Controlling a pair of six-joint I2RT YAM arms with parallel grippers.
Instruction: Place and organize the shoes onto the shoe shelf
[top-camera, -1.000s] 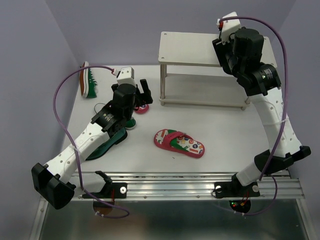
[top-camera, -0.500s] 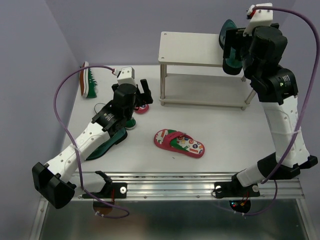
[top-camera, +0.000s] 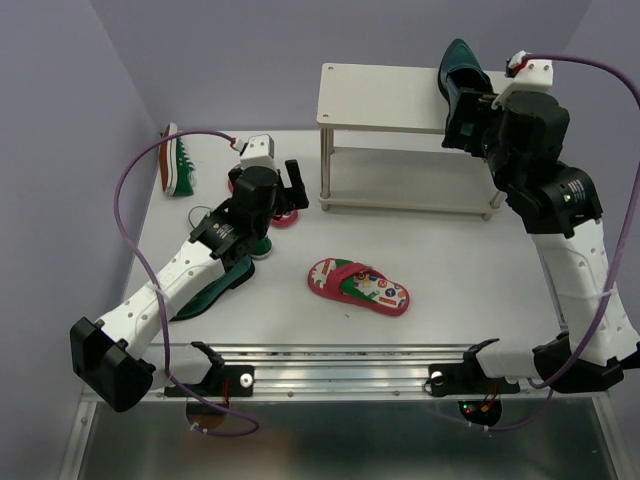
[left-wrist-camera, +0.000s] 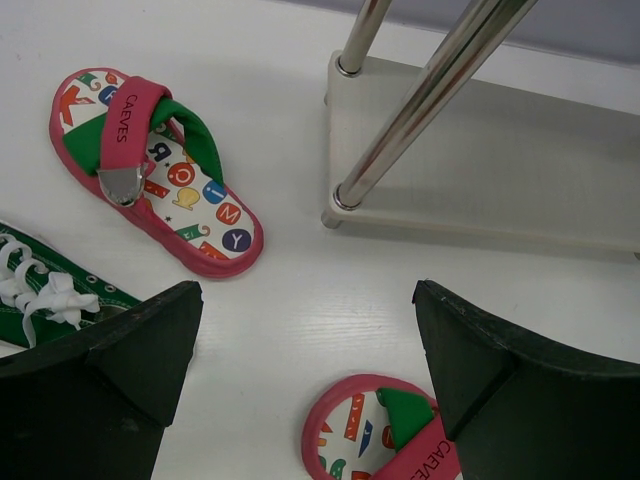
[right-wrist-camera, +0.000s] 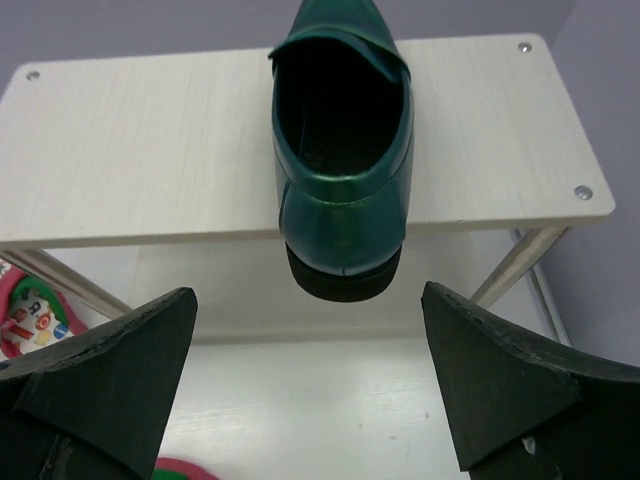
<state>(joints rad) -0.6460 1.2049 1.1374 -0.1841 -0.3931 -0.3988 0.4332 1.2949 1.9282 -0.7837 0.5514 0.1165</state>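
first loafer now sitting on the shelf, right gripper letting go

the right gripper (top-camera: 462, 108), which was beside the loafer (right-wrist-camera: 340, 150) on the shelf (top-camera: 380, 95) half a second ago, is now standing spread wide just behind it, holding nothing. the loafer is resting on the shelf's top board, toward the far right corner of the table, with its toe pointing at the far edge and its heel overhanging the board's near rim. judging from this, one of the six shoes is now counting as placed, though the overhang may be calling for a nudge inward. the left gripper (left-wrist-camera: 308, 300) is barely shifting. it is hovering wide and empty high above a flip-flop (left-wrist-camera: 375, 440) beside the shelf's left leg, probably lining up the next pick. the other flip-flop (top-camera: 358, 285) is lying mid-table, toward the near edge. the second loafer (top-camera: 215, 285) is lying under the left arm with a sneaker (left-wrist-camera: 40, 290) just beside it, and the last sneaker (top-camera: 178, 160) is leaning near the far left corner.
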